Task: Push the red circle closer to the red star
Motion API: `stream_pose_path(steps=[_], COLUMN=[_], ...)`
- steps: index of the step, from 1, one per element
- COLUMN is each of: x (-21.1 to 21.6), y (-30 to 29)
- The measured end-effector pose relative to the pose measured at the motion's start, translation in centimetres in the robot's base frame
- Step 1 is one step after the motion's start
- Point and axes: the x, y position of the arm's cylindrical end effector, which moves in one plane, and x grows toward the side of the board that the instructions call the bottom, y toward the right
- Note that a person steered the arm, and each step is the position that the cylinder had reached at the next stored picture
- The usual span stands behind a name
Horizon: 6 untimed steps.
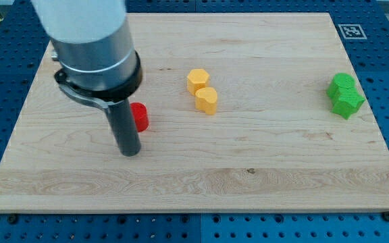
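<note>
A red block (140, 117) lies on the wooden board (262, 169) at the view's left of centre. The rod partly covers it, but its rounded outline shows it is the circle, not the star. Only one red block shows. My tip (130, 152) rests on the board just below and to the view's left of this red block, close to it or touching it. The arm's wide grey body fills the view's top left and hides the board behind it.
A yellow hexagon (197, 81) and a yellow rounded block (206, 100) sit together near the middle. Two green blocks, one (342, 84) above a star-like one (348, 103), sit at the view's right edge of the board.
</note>
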Motion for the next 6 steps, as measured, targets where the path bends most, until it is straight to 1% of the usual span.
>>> stream_pose_path(steps=[1,2,3,4,6], x=[-2.1,-4.9,-7.0,-8.0,-8.2], y=[1.4,-1.7,-3.1,-3.6,-4.1])
